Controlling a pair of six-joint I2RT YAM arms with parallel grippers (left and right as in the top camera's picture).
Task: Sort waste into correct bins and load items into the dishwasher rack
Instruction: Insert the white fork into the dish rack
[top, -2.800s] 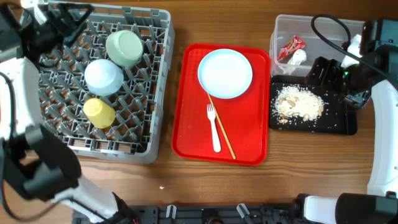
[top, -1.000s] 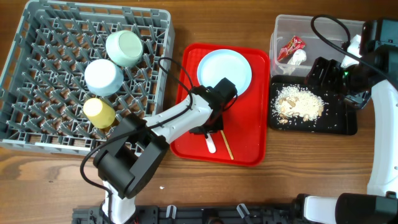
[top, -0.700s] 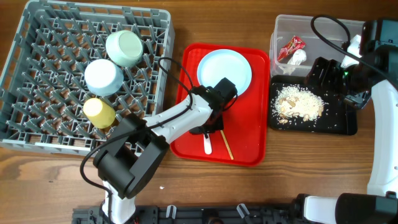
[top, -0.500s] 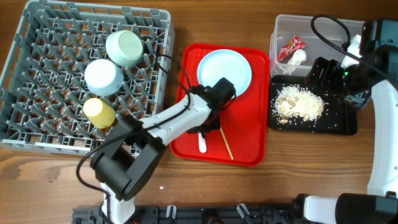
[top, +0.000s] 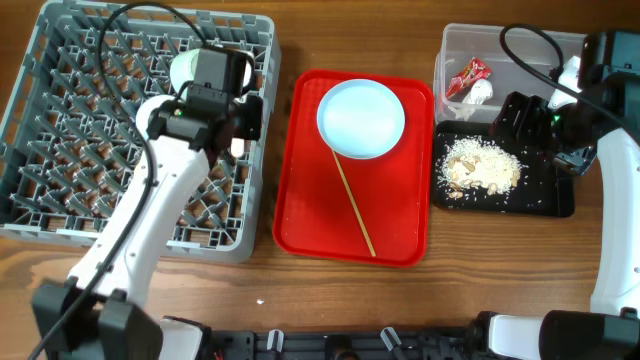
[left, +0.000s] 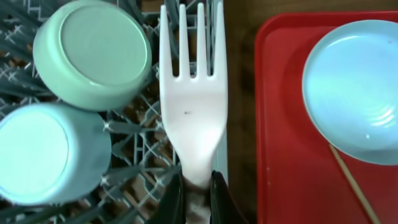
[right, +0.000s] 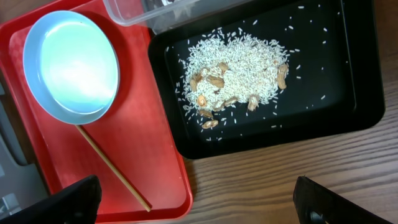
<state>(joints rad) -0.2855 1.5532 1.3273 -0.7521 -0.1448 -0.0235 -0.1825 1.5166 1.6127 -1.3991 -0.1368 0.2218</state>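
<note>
Fork (left: 193, 106) over the rack (top: 60, 120)
The left end effector (left: 196, 190) clamps the fork's handle, tines beside two bowls (left: 93, 53); the right end effector (right: 199, 208) gapes wide, empty, near the black tray (right: 348, 93).

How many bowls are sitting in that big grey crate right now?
2. A green bowl sits in the grey crate beside the white fork; a paler blue bowl lies right beside it. The left arm could be hiding more from overhead.

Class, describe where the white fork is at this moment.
In the left wrist view, the white fork is clamped in the left gripper over the right edge of the dishwasher rack, between the green bowl and the red tray.
</note>
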